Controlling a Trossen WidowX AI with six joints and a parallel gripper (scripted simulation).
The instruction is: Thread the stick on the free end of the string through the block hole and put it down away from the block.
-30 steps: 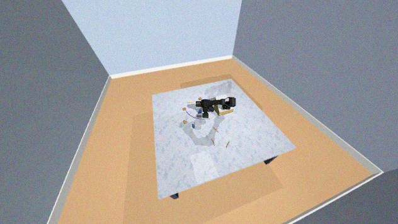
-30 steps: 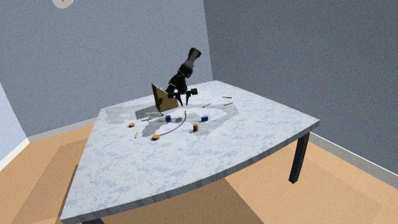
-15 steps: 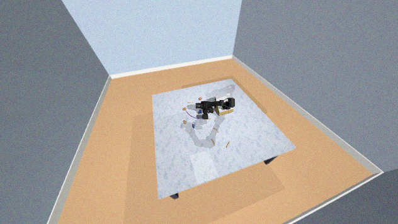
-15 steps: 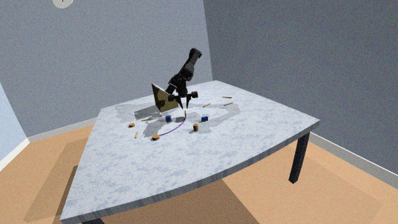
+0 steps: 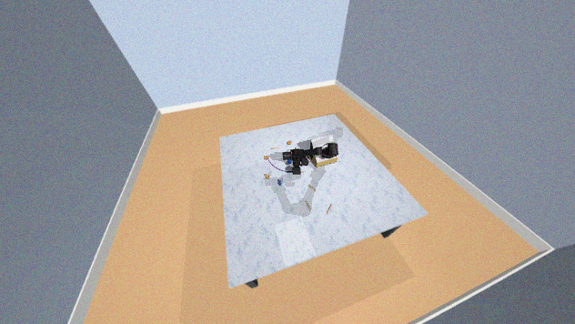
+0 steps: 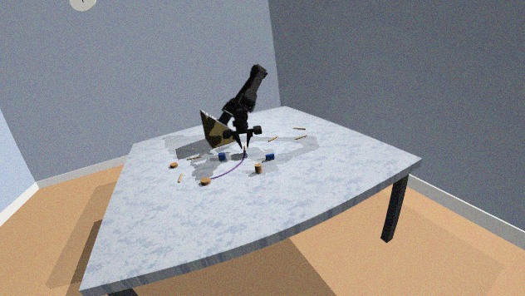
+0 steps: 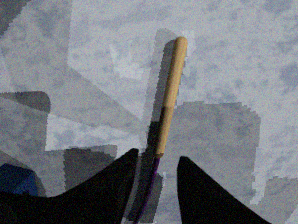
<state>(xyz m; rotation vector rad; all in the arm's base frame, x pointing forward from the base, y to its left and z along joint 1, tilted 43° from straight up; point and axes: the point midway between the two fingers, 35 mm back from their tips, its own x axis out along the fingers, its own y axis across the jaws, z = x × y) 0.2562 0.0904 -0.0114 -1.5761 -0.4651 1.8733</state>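
gripper [image 5: 297, 162] [image 6: 245, 146] [image 7: 158, 159]: one; we see the jaws apart, a narrow gap, clamped on nothing
string's stick [image 5: 302, 172] [image 6: 245, 148] [image 7: 172, 95]: one, upper centre of our wrist frame
purple string [image 5: 276, 167] [image 6: 233, 168] [image 7: 151, 182]: one, curving to a round button [image 5: 266, 157] [image 6: 205, 181]
wooden block [image 5: 327, 161] [image 6: 215, 132]: one, left of centre in our exterior frame
loose sticks [image 6: 272, 139]: five
blue pieces [image 5: 279, 182] [image 6: 270, 156] [image 7: 19, 180]: two
table [image 5: 255, 227] [image 6: 249, 204] [image 7: 230, 60]: mottled pale blue
room: blue-grey walls [image 5: 455, 91] [image 6: 145, 62], orange-tan floor [image 5: 136, 227] [image 6: 448, 233]

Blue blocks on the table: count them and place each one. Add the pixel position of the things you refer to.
2: in the exterior view, a blue block [image 5: 288, 161] [image 6: 223, 156] [image 7: 19, 181] left of the purple string [image 5: 273, 167] [image 6: 238, 164] [image 7: 150, 187], another [image 5: 279, 182] [image 6: 270, 156] right. The arm [image 5: 333, 150] [image 6: 251, 89] may hide more.
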